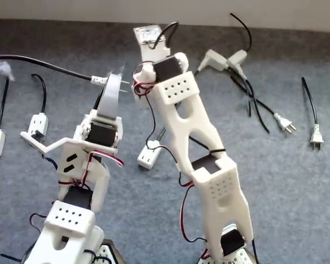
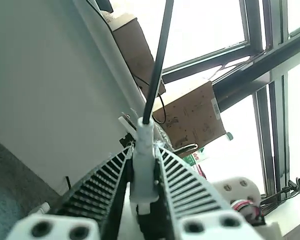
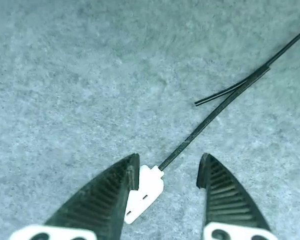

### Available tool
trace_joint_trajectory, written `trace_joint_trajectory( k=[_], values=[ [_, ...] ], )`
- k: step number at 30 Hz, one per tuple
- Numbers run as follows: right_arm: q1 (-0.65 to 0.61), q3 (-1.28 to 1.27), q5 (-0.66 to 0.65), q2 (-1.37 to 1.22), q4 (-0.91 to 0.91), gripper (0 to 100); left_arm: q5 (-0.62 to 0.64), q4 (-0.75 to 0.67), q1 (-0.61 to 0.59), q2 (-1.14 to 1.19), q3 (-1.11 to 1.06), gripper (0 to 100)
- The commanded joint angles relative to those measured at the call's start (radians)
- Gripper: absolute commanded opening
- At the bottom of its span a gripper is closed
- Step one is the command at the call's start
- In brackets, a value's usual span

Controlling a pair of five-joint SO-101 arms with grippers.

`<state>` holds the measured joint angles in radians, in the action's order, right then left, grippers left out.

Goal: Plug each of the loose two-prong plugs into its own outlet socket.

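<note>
The table cover (image 1: 297, 209) is grey, felt-like and slightly rough. The arm shells (image 1: 220, 192) are white matt plastic. The left gripper (image 2: 144, 149) has black ribbed plastic fingers (image 2: 185, 185), and the plug (image 2: 144, 172) in them is smooth white plastic, its cable (image 2: 157, 60) black with a slight shine. The boxes (image 2: 192, 112) behind look like brown matt cardboard

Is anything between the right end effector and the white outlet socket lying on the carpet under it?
Nothing visible. The right end effector is open, and the white outlet socket lies on the carpet between its fingers, beside one of them; its black cord trails away.
</note>
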<state>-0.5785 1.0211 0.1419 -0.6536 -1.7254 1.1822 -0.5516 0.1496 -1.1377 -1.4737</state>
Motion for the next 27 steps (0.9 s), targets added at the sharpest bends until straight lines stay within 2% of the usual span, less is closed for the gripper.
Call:
trace_joint_trajectory(
  k=[1, 5, 11, 14, 19, 21, 27],
  values=[
    [-0.028, 0.002, 0.011, 0.058, -0.039, 19.2, 0.008, -0.025, 0.048, 0.002, -0.007, 1],
    [-0.01, -0.01, 0.012, 0.061, -0.041, 19.2, 0.008, -0.025, 0.039, 0.004, -0.002, 1],
    [-0.001, -0.142, 0.012, 0.068, -0.041, 19.0, 0.011, -0.021, -0.036, 0.01, 0.028, 1],
    [0.001, -0.174, 0.012, 0.111, -0.041, 18.2, 0.074, -0.02, -0.076, 0.01, 0.03, 1],
    [0.064, -0.225, 0.012, 0.242, -0.041, 1.9, 0.126, -0.017, -0.147, 0.012, 0.041, 1],
    [0.071, -0.259, 0.012, 0.277, -0.041, 0.9, 0.127, 0.02, -0.143, 0.012, 0.047, 1],
    [-0.065, -0.358, 0.008, 0.363, -0.039, 1.5, 0.129, 0.081, -0.11, 0.012, 0.062, 1]
  ],
)
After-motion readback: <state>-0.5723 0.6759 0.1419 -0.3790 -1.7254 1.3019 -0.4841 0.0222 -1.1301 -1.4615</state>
